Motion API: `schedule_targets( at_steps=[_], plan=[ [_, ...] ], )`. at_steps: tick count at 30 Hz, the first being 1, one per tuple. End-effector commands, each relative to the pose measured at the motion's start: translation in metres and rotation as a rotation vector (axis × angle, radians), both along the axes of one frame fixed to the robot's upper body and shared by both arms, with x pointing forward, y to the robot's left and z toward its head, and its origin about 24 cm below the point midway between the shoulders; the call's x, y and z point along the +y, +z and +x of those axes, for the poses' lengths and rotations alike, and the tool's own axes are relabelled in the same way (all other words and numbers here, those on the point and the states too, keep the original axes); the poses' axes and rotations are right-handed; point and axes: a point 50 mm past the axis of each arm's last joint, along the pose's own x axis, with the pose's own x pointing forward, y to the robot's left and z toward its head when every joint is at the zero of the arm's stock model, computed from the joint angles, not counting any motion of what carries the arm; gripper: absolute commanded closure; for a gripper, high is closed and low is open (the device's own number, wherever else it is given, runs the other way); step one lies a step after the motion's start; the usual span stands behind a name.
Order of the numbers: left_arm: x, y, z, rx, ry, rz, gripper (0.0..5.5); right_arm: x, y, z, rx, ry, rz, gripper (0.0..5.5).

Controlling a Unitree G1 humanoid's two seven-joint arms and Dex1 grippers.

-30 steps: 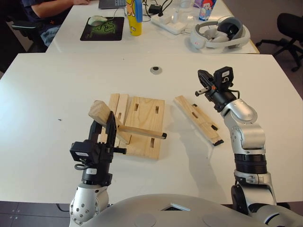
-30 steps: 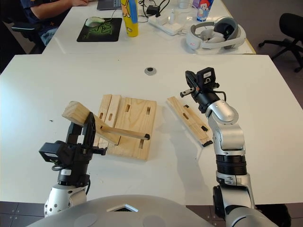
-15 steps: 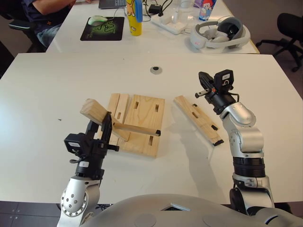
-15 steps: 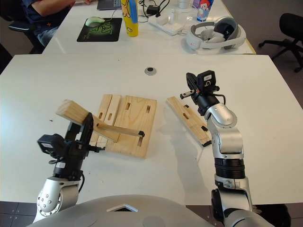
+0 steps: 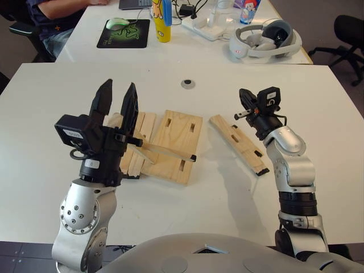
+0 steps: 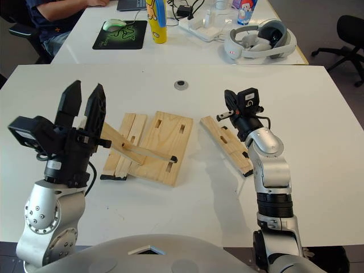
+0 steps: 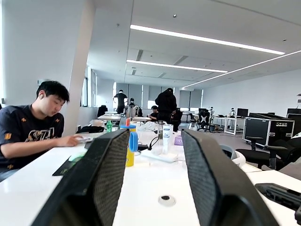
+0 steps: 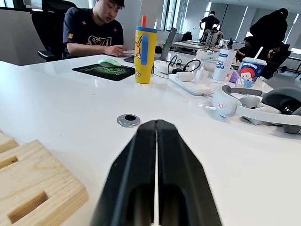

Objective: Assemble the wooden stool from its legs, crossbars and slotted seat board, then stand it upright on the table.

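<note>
Slotted seat board [image 5: 182,139]: you find it flat on the white table [image 5: 68,102], at the centre of the head view.
Leg piece [image 5: 168,152]: a thin stick with a dark end cap, slanting across the board's lower left part. Its left end is hidden behind your left arm.
Wooden slats [image 6: 116,165]: flat, against the board's left edge.
Slotted crossbars [image 5: 239,142]: flat, right of centre, apart from the board.
Your left gripper [image 5: 119,85]: raised at left of frame, fingers pointing up and spread wide, holding nothing.
Your right gripper [image 5: 243,92]: just above the crossbars' upper end, fingers pressed together, empty.
</note>
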Motion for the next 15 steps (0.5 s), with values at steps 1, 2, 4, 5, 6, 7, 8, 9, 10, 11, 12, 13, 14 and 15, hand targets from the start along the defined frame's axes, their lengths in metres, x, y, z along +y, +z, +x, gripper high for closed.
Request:
schedule_targets(
  at_steps=[1,2,4,5,6,7,8,9,10,11,12,13,14,15],
  plan=[
    [0.003,0.018,0.008,-0.073,0.013,0.027,3.45,-0.001,0.000,-0.002,-0.006,-0.020,-0.001,5.50],
    [0.003,0.020,0.009,-0.077,0.014,0.027,3.45,-0.001,0.000,-0.003,-0.006,-0.022,0.000,5.50],
    [0.009,0.028,0.012,-0.100,0.038,0.039,3.45,-0.002,-0.001,-0.003,-0.004,-0.027,0.004,5.50],
    [0.013,0.033,0.013,-0.118,0.051,0.041,3.45,-0.002,-0.001,-0.003,-0.003,-0.030,0.005,5.50],
    [0.017,0.040,0.015,-0.143,0.068,0.051,3.45,-0.002,-0.001,-0.003,-0.002,-0.032,0.006,5.50],
    [0.024,0.049,0.016,-0.169,0.100,0.047,3.45,-0.002,-0.001,-0.003,-0.001,-0.035,0.008,5.50],
    [0.031,0.058,0.017,-0.197,0.136,0.042,3.45,-0.003,-0.001,-0.003,0.000,-0.038,0.010,5.50],
    [0.036,0.064,0.017,-0.212,0.159,0.038,3.45,-0.003,-0.001,-0.003,0.000,-0.040,0.011,5.50],
    [0.047,0.073,0.019,-0.231,0.200,0.036,3.45,-0.004,-0.001,-0.003,0.002,-0.046,0.013,5.50],
    [0.060,0.079,0.021,-0.238,0.242,0.026,3.45,-0.004,-0.001,-0.002,0.003,-0.053,0.016,5.50],
    [0.072,0.083,0.022,-0.233,0.282,0.014,3.45,-0.005,-0.001,-0.002,0.003,-0.060,0.017,5.50],
    [0.088,0.080,0.024,-0.202,0.322,-0.011,3.45,-0.006,0.000,-0.001,0.001,-0.071,0.018,5.50],
    [0.100,0.074,0.025,-0.159,0.349,-0.032,3.45,-0.008,0.001,0.000,-0.001,-0.082,0.019,5.50],
    [0.114,0.059,0.026,-0.072,0.376,-0.066,3.45,-0.009,0.001,0.001,-0.001,-0.093,0.022,5.50]
  ],
)
